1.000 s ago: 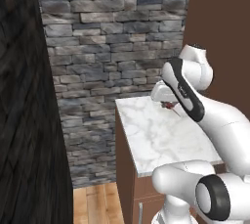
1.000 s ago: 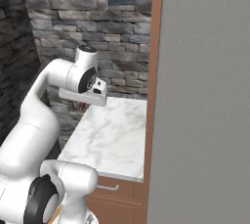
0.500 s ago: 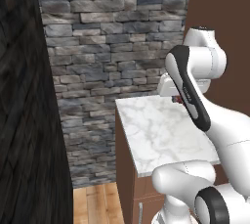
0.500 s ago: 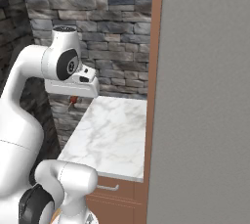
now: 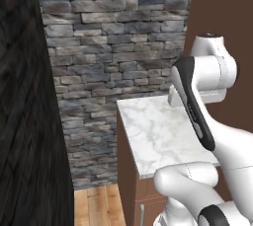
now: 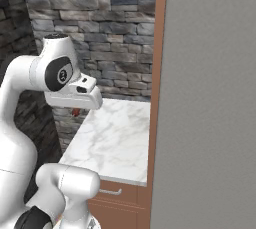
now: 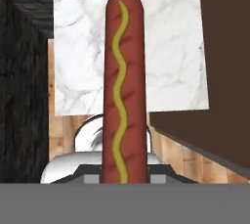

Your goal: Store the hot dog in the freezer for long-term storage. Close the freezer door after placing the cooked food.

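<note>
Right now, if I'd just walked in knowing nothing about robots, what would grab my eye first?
Probably the hot dog with its yellow squiggle of mustard, standing up big in the hand view, gripped at its lower end by the robot's shut jaws. Below it lies a white marble counter, set against a grey stone wall. In the right base view, a tall plain grey door fills the right side.
</note>
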